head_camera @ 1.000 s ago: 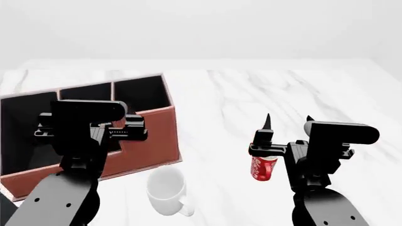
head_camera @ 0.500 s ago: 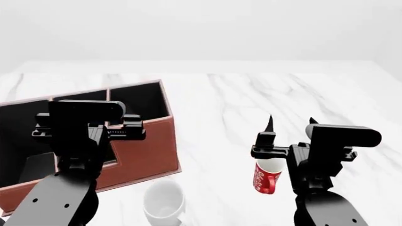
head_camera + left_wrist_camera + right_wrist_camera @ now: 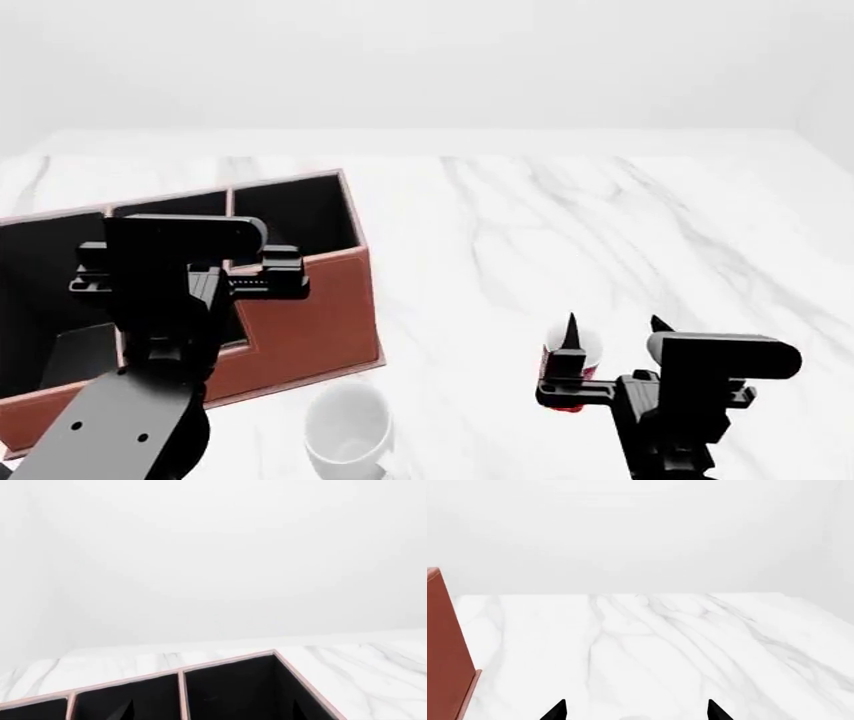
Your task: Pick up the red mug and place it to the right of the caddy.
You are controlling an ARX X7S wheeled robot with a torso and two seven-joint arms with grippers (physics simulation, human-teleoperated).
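Head view: right end effector (image 3: 611, 335), fingers spread, is drawn back from the upright red mug (image 3: 571, 372), mouth up.

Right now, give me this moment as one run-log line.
phase: retreating | right gripper: low, fingers drawn back from red mug, empty | mug: right of caddy | left gripper: over caddy, fingers hidden | white mug: untouched

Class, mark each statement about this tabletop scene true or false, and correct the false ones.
1. The red mug is right of the caddy. True.
2. The white mug sits inside the caddy. False: it stands on the table in front of the caddy.
3. The right pincer is drawn back from the red mug. True.
4. The table is dark wood. False: it is white marble.
5. The left pincer holds the red mug. False: the left arm is over the caddy.
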